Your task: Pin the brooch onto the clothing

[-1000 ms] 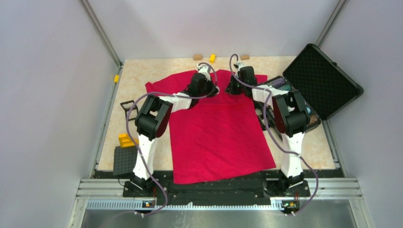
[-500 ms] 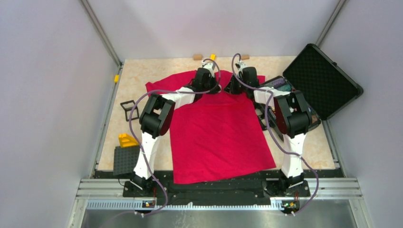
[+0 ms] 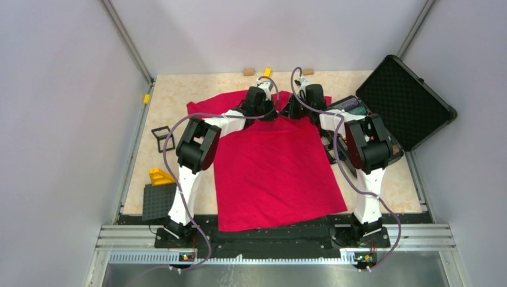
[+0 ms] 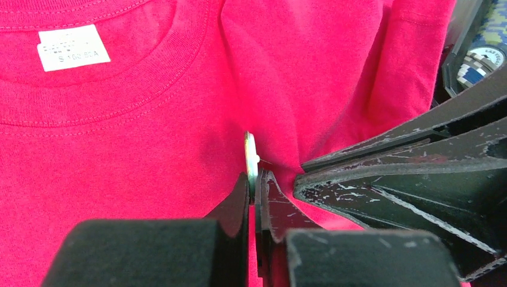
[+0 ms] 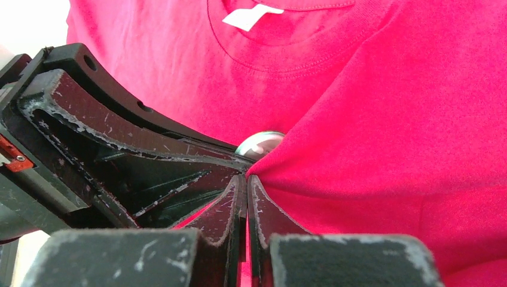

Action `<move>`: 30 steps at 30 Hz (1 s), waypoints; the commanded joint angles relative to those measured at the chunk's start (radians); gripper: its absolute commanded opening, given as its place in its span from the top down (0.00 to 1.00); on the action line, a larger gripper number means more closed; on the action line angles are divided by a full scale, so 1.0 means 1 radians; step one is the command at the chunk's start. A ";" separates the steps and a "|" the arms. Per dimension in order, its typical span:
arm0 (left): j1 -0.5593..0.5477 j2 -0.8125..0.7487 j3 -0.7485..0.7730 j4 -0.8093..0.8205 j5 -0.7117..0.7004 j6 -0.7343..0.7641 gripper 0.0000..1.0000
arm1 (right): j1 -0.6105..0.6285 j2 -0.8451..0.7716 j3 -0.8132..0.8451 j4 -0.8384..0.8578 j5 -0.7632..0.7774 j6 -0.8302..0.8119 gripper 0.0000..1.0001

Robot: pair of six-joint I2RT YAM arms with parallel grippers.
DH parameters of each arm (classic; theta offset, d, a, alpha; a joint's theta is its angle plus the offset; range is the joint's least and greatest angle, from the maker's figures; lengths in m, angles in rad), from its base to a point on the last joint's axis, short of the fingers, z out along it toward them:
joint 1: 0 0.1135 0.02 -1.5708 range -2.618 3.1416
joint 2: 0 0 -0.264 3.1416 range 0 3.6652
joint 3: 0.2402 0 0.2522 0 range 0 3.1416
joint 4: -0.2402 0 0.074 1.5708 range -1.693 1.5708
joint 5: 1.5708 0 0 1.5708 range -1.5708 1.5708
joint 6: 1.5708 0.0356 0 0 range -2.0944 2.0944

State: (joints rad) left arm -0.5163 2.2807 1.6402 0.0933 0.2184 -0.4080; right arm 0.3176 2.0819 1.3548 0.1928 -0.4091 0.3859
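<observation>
My left gripper [image 4: 255, 184] is next to my right gripper [image 5: 246, 179] below the neck label [image 4: 73, 46] of the T-shirt [image 4: 119, 149]. The left clenches the brooch [image 4: 250, 155] edge-on against the fabric and the right pinches a fold, so pinning looks imminent.

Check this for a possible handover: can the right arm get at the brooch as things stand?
Probably not yet. The right gripper is shut on a fold of the T-shirt, which partly covers the brooch held in the left gripper just past its tips.
</observation>
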 commanded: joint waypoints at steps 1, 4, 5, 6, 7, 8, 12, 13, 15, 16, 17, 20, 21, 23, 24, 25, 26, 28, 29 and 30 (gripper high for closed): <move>-0.004 -0.017 0.008 0.035 0.058 0.029 1.00 | -0.010 -0.030 0.047 0.022 -0.044 -0.041 1.00; 0.001 -0.038 -0.033 0.089 0.087 0.024 1.00 | -0.011 0.000 0.067 -0.007 -0.047 -0.057 1.00; 0.003 -0.045 -0.054 0.121 0.110 0.017 1.00 | -0.012 0.010 0.071 -0.011 -0.053 -0.062 1.00; 0.005 -0.055 -0.073 0.156 0.133 0.012 1.00 | -0.015 0.020 0.075 -0.016 -0.060 -0.066 1.00; 0.007 -0.064 -0.088 0.179 0.146 0.009 1.00 | -0.015 0.029 0.079 -0.022 -0.063 -0.071 1.00; 0.008 -0.070 -0.099 0.197 0.160 0.008 1.00 | -0.018 0.036 0.081 -0.025 -0.064 -0.075 1.00; 0.017 -0.095 -0.145 0.277 0.207 -0.009 1.00 | -0.029 0.054 0.076 -0.031 -0.076 -0.095 1.00; 0.021 -0.098 -0.153 0.285 0.208 -0.022 1.00 | -0.030 0.056 0.076 -0.035 -0.080 -0.101 1.00; 0.033 -0.103 -0.163 0.305 0.215 -0.057 1.00 | -0.030 0.058 0.074 -0.043 -0.085 -0.114 1.00; 0.040 -0.101 -0.164 0.314 0.220 -0.076 1.00 | -0.031 0.058 0.073 -0.048 -0.087 -0.121 1.00; 0.045 -0.101 -0.167 0.322 0.230 -0.090 1.00 | -0.030 0.056 0.071 -0.051 -0.091 -0.128 1.00; 0.049 -0.098 -0.164 0.331 0.244 -0.101 1.00 | -0.032 0.039 0.057 -0.041 -0.112 -0.141 1.00; 0.049 -0.098 -0.163 0.331 0.248 -0.103 1.00 | -0.031 0.034 0.054 -0.042 -0.115 -0.147 1.00; 0.050 -0.096 -0.163 0.332 0.252 -0.110 1.00 | -0.031 0.022 0.049 -0.054 -0.122 -0.159 0.90; 0.050 -0.096 -0.163 0.332 0.252 -0.113 1.00 | -0.031 0.010 0.038 -0.055 -0.126 -0.162 0.84; 0.050 -0.095 -0.163 0.333 0.252 -0.115 1.00 | -0.030 -0.008 0.020 -0.046 -0.130 -0.163 0.76; 0.050 -0.095 -0.162 0.330 0.253 -0.115 1.00 | -0.031 -0.027 -0.003 -0.033 -0.133 -0.164 0.70; 0.052 -0.091 -0.155 0.321 0.253 -0.116 1.00 | -0.031 -0.072 -0.042 -0.007 -0.134 -0.164 0.61; 0.052 -0.088 -0.151 0.316 0.255 -0.117 1.00 | -0.031 -0.095 -0.059 0.002 -0.133 -0.165 0.58; 0.053 -0.084 -0.146 0.311 0.256 -0.117 1.00 | -0.031 -0.110 -0.073 0.009 -0.133 -0.168 0.56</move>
State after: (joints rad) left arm -0.4652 2.2559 1.4750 0.3470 0.4385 -0.5079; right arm 0.2939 2.0930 1.3312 0.1493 -0.5205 0.2478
